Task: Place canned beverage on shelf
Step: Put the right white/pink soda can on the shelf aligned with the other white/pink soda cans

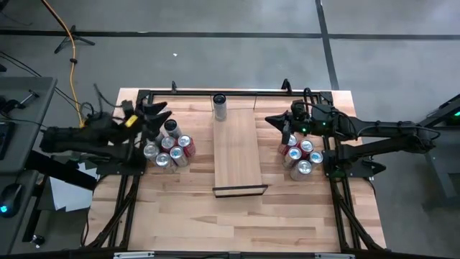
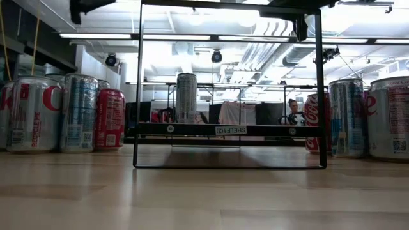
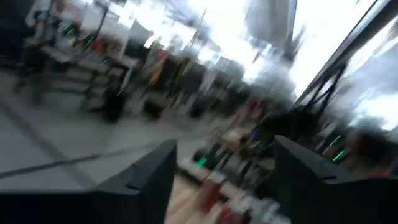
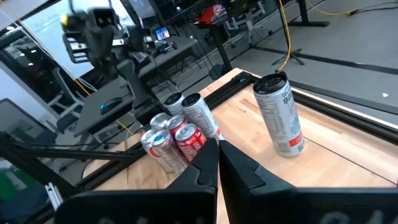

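The shelf (image 1: 237, 155) is a long pale board in the middle of the table, with its black lip (image 1: 241, 191) at the near end. A tall slim silver can (image 1: 219, 106) stands upright on the shelf's far end and also shows in the right wrist view (image 4: 280, 115) and the low view (image 2: 186, 97). My left gripper (image 1: 157, 114) is open and empty over the far side of the left can cluster (image 1: 169, 148). Its fingers stand apart in the left wrist view (image 3: 227, 186). My right gripper (image 1: 277, 121) is shut and empty (image 4: 219, 155), between the shelf and the right can cluster (image 1: 300, 158).
Several red and silver cans stand in a cluster on each side of the shelf, left (image 2: 80, 114) and right (image 2: 348, 118). A black metal frame (image 1: 237, 92) runs along the table's far edge and down both sides. The shelf's black stand (image 2: 230, 130) faces the low camera.
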Controlling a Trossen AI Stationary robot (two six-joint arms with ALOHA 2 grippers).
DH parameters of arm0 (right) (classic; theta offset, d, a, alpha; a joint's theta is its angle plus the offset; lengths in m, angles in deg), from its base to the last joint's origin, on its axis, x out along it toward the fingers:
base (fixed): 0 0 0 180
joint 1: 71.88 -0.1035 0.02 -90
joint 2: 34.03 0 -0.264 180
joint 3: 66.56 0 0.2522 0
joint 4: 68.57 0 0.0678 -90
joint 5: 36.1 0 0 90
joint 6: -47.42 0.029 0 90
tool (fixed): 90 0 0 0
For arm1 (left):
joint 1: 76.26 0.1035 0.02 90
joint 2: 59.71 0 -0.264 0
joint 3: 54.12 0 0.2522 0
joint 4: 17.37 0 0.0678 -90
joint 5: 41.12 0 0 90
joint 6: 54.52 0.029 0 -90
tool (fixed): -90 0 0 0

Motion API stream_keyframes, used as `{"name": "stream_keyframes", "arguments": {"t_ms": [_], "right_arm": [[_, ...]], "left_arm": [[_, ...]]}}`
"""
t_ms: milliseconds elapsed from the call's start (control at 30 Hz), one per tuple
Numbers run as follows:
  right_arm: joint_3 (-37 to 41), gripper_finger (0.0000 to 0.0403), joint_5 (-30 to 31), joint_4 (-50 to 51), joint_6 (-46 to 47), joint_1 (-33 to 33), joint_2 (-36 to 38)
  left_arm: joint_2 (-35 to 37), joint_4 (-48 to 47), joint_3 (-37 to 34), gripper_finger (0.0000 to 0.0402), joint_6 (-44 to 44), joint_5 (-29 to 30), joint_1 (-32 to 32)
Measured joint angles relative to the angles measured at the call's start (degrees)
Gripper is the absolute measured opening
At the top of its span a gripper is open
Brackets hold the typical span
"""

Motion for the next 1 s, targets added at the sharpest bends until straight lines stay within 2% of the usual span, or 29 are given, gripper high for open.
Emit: {"name": "stream_keyframes", "arguments": {"t_ms": [67, 200, 333, 467, 567, 700, 800, 1000], "right_arm": [[0.0, 0.0000, 0.0, 0.1, -0.1, 0.0, 0.0], [0.0, 0.0000, -1.5, 0.5, -2.3, 0.0, 0.0], [0.0, 0.0000, -2.7, 2.0, -3.6, 0.0, 0.0], [0.0, 0.0000, -3.1, 4.6, -4.1, 0.0, 0.0], [0.0, 0.0000, -3.6, 6.8, -4.1, 0.0, 0.0], [0.0, 0.0000, -3.9, 9.0, -4.1, 0.0, 0.0], [0.0, 0.0000, -3.9, 9.8, -3.9, 0.0, 0.0], [0.0, 0.0000, -4.0, 9.8, -2.6, 0.0, 0.0]], "left_arm": [[-5.8, -8.7, 6.3, 0.0259, -0.4, 0.6, 1.6], [-16.5, -32.0, 19.4, 0.0295, -5.3, -0.3, 7.5], [-26.4, -53.8, 32.3, 0.0308, -9.8, -6.6, 15.5], [-34.5, -70.0, 41.4, 0.0310, -16.7, -14.5, 21.1], [-38.7, -77.4, 43.1, 0.0310, -20.7, -17.7, 22.6], [-43.0, -83.8, 41.2, 0.0310, -23.6, -17.5, 22.9], [-44.8, -83.4, 38.8, 0.0310, -23.5, -17.5, 23.0], [-47.2, -80.0, 35.2, 0.0310, -20.9, -21.3, 25.7]]}}
